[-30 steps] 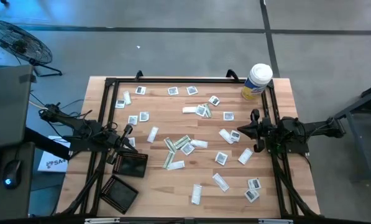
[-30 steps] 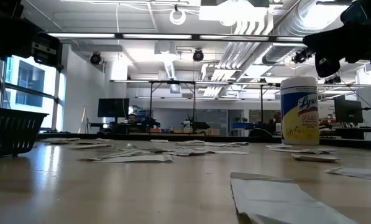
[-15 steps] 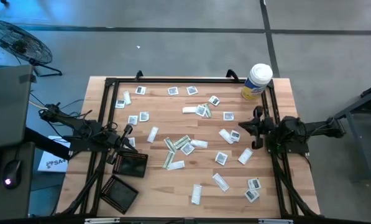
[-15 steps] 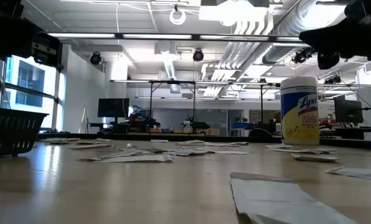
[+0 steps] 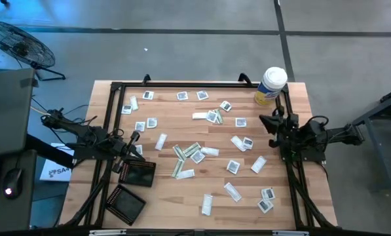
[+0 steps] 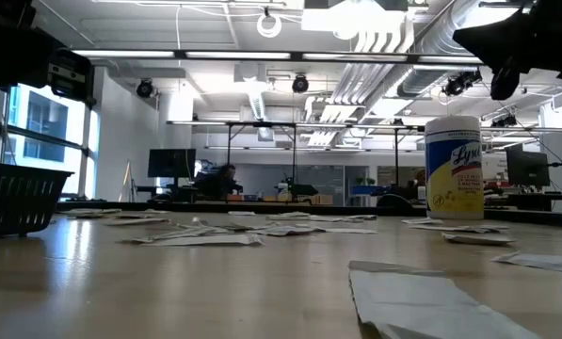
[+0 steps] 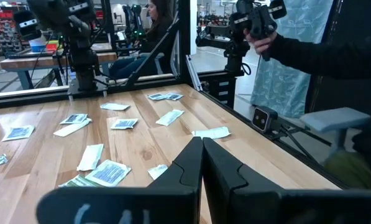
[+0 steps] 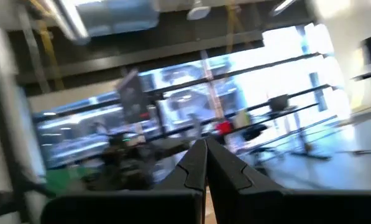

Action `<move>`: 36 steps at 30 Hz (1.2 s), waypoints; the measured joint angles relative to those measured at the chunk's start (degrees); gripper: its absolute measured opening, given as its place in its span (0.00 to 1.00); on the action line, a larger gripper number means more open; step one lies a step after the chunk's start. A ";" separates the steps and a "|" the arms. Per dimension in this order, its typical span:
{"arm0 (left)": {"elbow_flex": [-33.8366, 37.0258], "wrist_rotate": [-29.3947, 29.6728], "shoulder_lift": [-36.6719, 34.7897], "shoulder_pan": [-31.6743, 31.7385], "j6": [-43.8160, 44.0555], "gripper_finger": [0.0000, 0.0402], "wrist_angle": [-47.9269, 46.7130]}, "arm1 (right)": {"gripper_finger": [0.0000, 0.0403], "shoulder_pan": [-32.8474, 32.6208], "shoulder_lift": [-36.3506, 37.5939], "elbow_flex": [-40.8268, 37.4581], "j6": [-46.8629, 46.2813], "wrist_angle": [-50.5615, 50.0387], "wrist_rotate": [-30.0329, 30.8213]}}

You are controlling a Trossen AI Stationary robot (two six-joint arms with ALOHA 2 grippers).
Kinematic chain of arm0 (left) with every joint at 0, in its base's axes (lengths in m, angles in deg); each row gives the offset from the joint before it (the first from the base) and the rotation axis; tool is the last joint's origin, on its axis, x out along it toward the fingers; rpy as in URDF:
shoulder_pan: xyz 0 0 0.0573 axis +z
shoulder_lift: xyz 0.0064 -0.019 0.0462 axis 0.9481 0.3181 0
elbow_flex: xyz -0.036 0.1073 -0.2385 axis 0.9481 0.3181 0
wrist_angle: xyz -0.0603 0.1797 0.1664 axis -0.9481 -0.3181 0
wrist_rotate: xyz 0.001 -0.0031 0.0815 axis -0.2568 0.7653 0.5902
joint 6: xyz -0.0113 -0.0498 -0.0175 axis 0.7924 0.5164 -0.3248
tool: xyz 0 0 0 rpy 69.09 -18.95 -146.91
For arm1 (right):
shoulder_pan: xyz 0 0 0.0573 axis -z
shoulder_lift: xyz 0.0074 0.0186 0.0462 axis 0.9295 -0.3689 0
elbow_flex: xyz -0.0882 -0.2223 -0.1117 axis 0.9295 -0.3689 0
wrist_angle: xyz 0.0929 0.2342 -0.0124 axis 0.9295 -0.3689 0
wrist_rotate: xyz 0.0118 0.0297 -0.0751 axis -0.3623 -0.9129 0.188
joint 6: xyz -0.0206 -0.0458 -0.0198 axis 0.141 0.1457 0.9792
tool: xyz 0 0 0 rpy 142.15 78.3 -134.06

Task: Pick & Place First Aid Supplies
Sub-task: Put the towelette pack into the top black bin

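Observation:
Many small flat packets lie scattered on the wooden table: white-grey square pads, narrow white wrappers and pale green strips. They show flat in the low view and in the left wrist view. My left gripper is shut and empty, held above the table's left side beside the mesh trays. My right gripper is shut and empty, raised above the table's right side near the canister, tipped up so that its wrist view sees only the room.
A white canister with a yellow label stands at the far right corner. Two black mesh trays sit at the near left. A black frame rims the table. A person sits beyond the table.
My right gripper has drawn back from the packets toward the table's right and far edges, rising and tipping its fingers upward. The packets and my left arm have stayed where they were.

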 joint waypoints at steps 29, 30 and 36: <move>-0.01 -0.01 0.00 -0.02 0.00 0.01 0.02 | 0.02 -14.89 -57.89 46.75 -21.95 -56.29 0.54; 0.00 -0.02 0.00 -0.02 0.00 0.01 0.00 | 0.03 -15.19 -60.02 49.20 -23.69 -60.57 0.06; -0.01 0.00 0.00 -0.01 0.00 0.01 0.00 | 0.17 -15.63 -71.07 57.21 -34.03 -78.61 -5.56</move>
